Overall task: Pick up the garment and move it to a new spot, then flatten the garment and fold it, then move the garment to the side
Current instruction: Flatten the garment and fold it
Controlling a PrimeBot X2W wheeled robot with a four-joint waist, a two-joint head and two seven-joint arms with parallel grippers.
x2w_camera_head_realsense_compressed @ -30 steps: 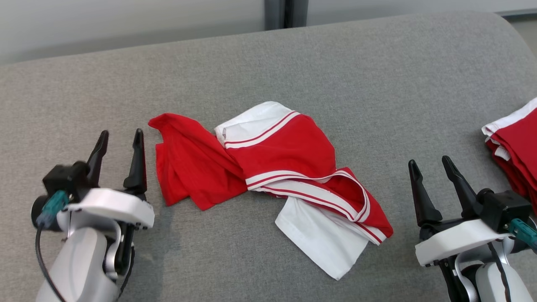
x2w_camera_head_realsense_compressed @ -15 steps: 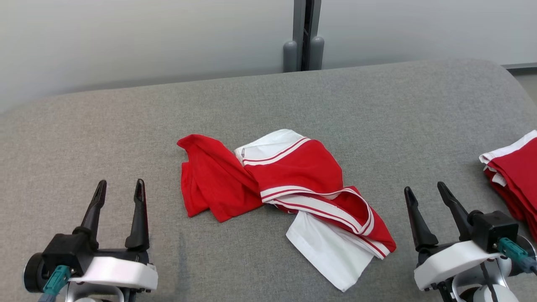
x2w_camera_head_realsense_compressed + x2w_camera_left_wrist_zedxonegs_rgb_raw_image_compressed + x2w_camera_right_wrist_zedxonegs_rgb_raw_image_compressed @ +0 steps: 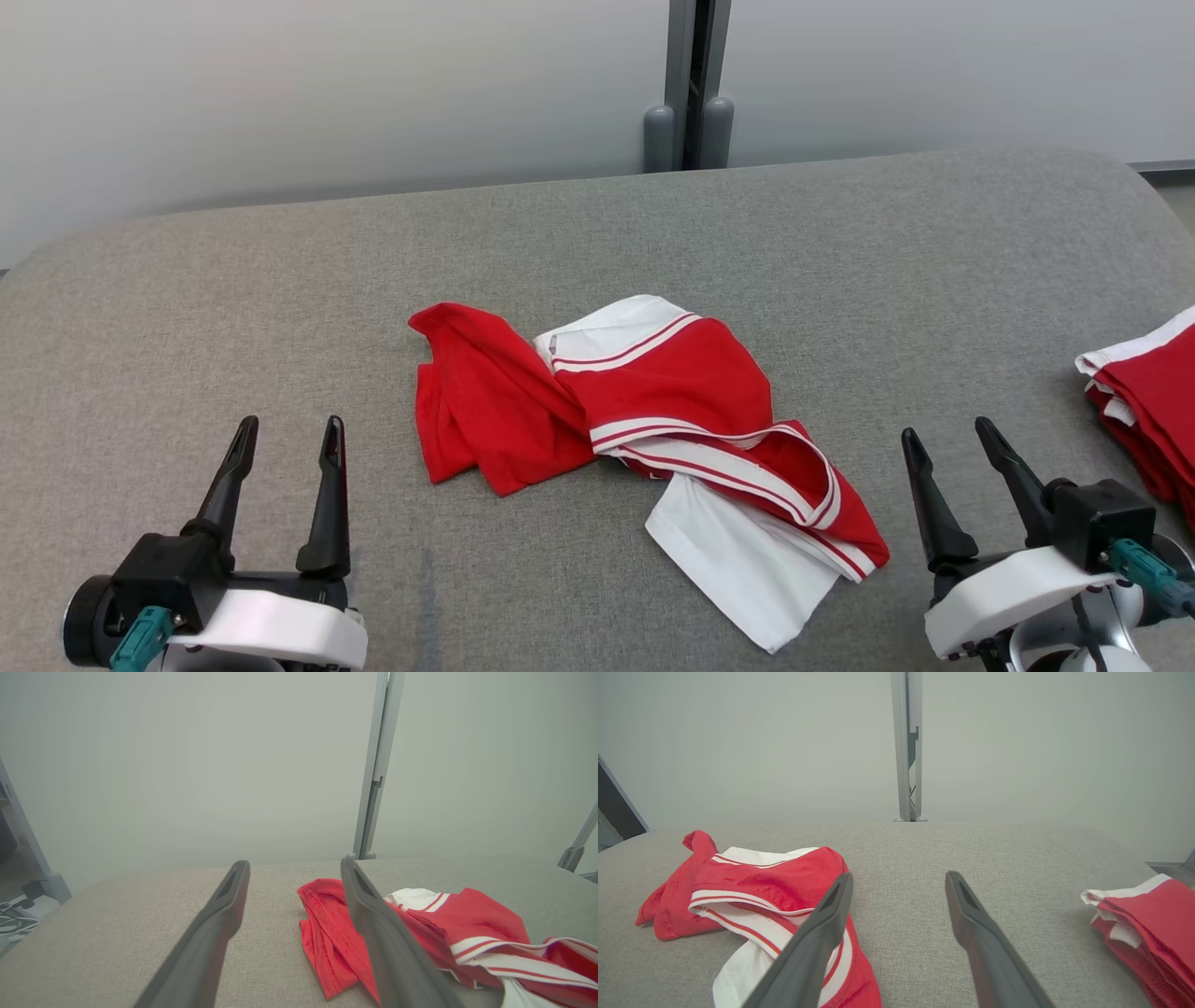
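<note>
A crumpled red garment [image 3: 653,401] with white panels and white-and-red stripes lies in a heap at the middle of the grey padded surface [image 3: 597,243]. It also shows at the right of the left wrist view as the garment [image 3: 420,933], and at the left of the right wrist view as the garment [image 3: 756,891]. My left gripper [image 3: 289,434] hovers open at the lower left, well left of the heap and apart from it. At the lower right my right gripper [image 3: 948,439] is open too, just right of the garment's lower corner. Neither holds anything.
A stack of folded red-and-white garments [image 3: 1144,401] sits at the right edge of the surface, seen too as the stack [image 3: 1148,924]. Behind the surface stand a pale wall and a grey vertical post [image 3: 691,84]. Bare grey fabric lies on both sides of the heap.
The camera has tilted up, so the whole scene has slid down and the wall shows. Both grippers stay open; the left one has drawn back toward me. The garment lies unmoved.
</note>
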